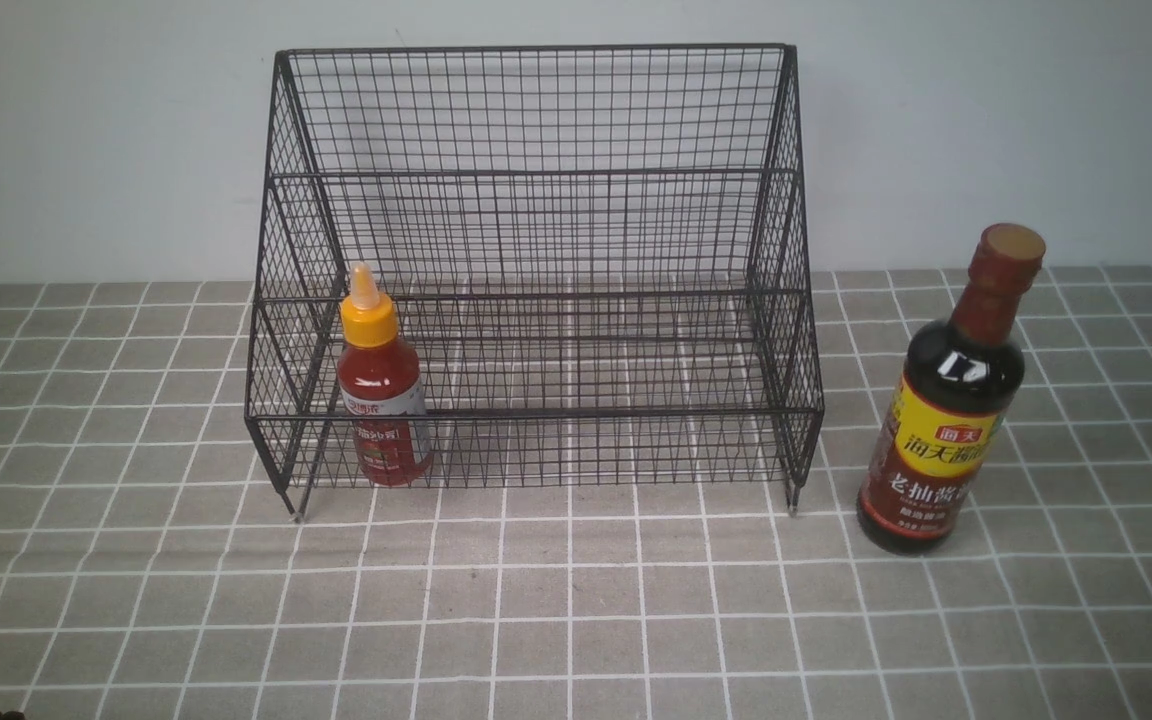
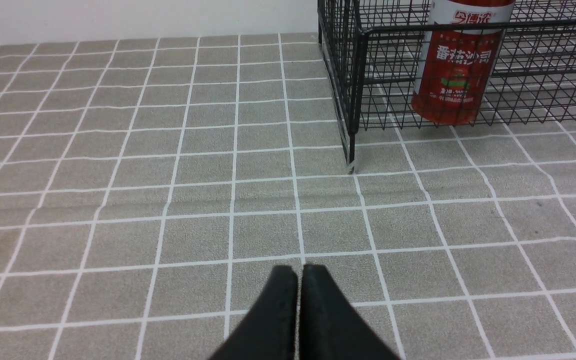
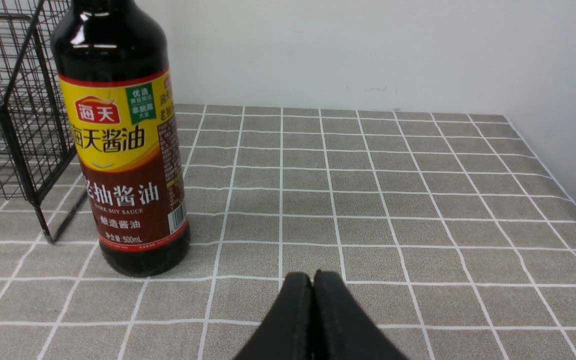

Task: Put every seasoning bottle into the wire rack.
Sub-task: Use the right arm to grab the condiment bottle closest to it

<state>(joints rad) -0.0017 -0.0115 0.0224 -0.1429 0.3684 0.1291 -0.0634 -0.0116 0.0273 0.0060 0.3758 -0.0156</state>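
The red sauce bottle stands in the wire rack (near-left corner). The soy-sauce bottle stands outside, right. The left gripper and right gripper are closed, empty.

Red btl in rack; soy btl outside.

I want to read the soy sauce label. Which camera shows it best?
The right wrist view: the soy-sauce bottle stands close, its label large and sharp, top cut off. The front view shows the whole bottle, small, print blurred. The left wrist view misses it.
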